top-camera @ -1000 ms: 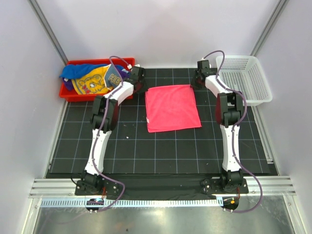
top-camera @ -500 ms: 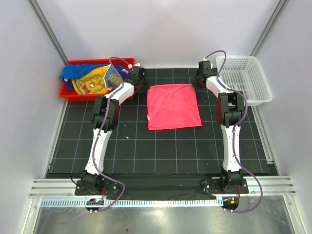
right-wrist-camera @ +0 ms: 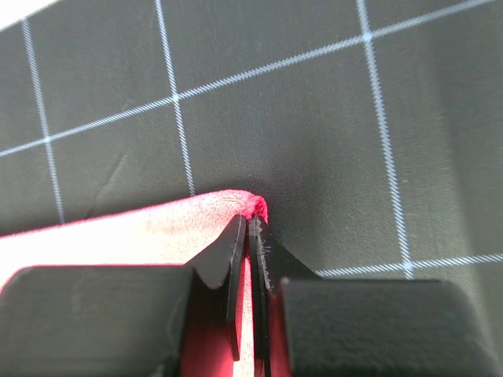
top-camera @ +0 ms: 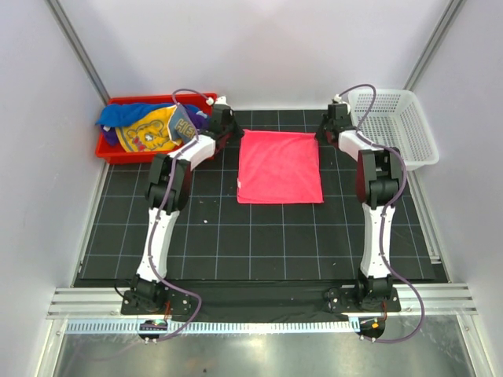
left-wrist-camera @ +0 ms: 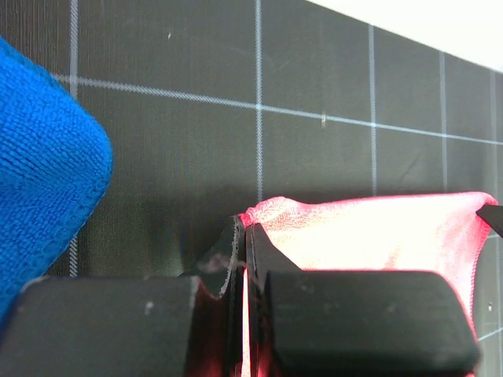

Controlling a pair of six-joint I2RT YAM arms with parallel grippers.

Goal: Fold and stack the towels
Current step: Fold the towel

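Observation:
A hot pink towel [top-camera: 279, 166] lies flat on the black gridded mat [top-camera: 259, 236], between the two arms. My left gripper [top-camera: 240, 134] is shut on its far left corner. In the left wrist view that gripper [left-wrist-camera: 247, 226] pinches the pink towel [left-wrist-camera: 369, 236] at the corner, raised slightly off the mat. My right gripper [top-camera: 321, 133] is shut on the far right corner. The right wrist view shows the right gripper [right-wrist-camera: 250, 221] closed on the towel [right-wrist-camera: 134, 232]. More towels, bright blue [top-camera: 126, 113] and yellow [top-camera: 149, 133], are heaped in the red bin [top-camera: 157, 100].
The red bin stands at the back left beside my left wrist, and a bright blue towel [left-wrist-camera: 39, 165] hangs over its side close to the left fingers. A white mesh basket [top-camera: 409, 129] stands at the back right beside the right arm.
Both grippers have closed on the pink towel's far corners. The towel has shifted a little toward the back, and the right wrist has moved slightly right.

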